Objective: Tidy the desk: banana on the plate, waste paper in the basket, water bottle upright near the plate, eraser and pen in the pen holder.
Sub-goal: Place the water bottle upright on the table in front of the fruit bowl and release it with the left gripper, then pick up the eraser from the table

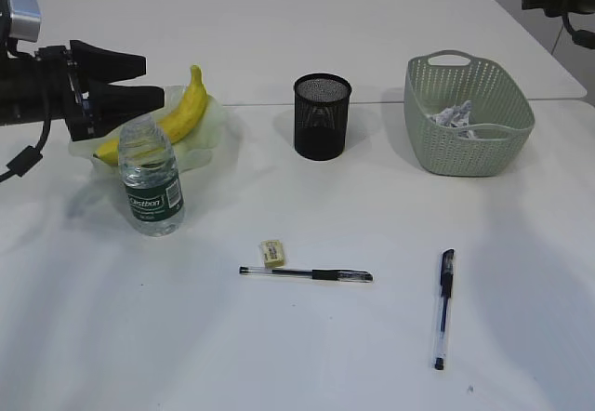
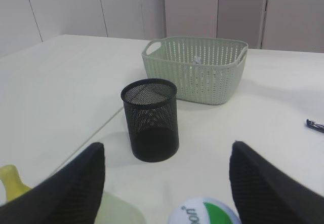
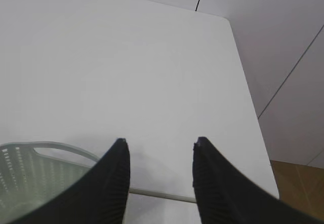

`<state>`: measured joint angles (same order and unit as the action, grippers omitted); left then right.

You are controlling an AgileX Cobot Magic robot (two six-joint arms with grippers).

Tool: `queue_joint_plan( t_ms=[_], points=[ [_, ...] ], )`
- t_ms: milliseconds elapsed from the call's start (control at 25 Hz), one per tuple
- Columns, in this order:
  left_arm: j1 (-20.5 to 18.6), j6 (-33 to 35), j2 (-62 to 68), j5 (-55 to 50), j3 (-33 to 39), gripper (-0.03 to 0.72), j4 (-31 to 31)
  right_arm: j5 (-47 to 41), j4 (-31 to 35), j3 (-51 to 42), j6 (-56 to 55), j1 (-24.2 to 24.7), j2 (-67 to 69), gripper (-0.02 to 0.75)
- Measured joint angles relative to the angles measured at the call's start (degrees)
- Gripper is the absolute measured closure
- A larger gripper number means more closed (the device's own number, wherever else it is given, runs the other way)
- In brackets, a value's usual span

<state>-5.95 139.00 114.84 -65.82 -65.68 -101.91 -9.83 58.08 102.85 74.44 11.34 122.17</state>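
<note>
Three of the jobs look finished already: the banana (image 1: pixel 183 112) lies on the pale plate (image 1: pixel 219 125), crumpled waste paper (image 1: pixel 456 116) sits inside the green basket (image 1: pixel 469 143), and the water bottle (image 1: pixel 150 177) stands upright just in front of the plate. What remains is on the bare table in the foreground — the eraser (image 1: pixel 272 252), touching or almost touching one pen (image 1: pixel 306 273), and a second pen (image 1: pixel 444 308) well apart to the right. The black mesh pen holder (image 1: pixel 322 116) stands empty between plate and basket.

The left gripper (image 1: pixel 139 81) hangs above the plate and bottle with its jaws spread wide and nothing between them; in the left wrist view the bottle cap (image 2: pixel 205 212) is directly under it. The right gripper (image 3: pixel 159 176) is high above the far rim of the basket, its jaws parted and also empty.

I judge the main risk to be the bottle: if the left arm descends or swings toward the pens without lifting first, a finger could hit the cap and tip it over. The eraser is small and lies beside the pen, so a grasp there may push one away — or take both together. The light holder could also fall if a pen is dropped in at an angle.
</note>
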Motion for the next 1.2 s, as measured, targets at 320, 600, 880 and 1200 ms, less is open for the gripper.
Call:
queue_joint_plan(
  t_ms=[320, 600, 880, 1200],
  points=[
    [0.00, -2.50, -3.92, -0.13, -1.15, 0.150, 0.04, 0.02, 3.28, 0.00, 0.00, 0.00, 0.00, 0.423],
    [0.00, -4.03, -7.73, -0.25, -1.15, 0.150, 0.17, -4.99, 6.27, 0.00, 0.00, 0.00, 0.00, 0.423],
    [0.00, -8.89, -11.20, 0.76, -1.15, 0.150, 0.26, -15.03, 6.21, 0.00, 0.00, 0.00, -0.49, 0.423],
    [-0.04, -10.19, -15.23, 8.29, -1.15, 0.150, 0.26, -30.64, 5.52, 0.00, 0.00, 0.00, -4.16, 0.423]
  ],
)
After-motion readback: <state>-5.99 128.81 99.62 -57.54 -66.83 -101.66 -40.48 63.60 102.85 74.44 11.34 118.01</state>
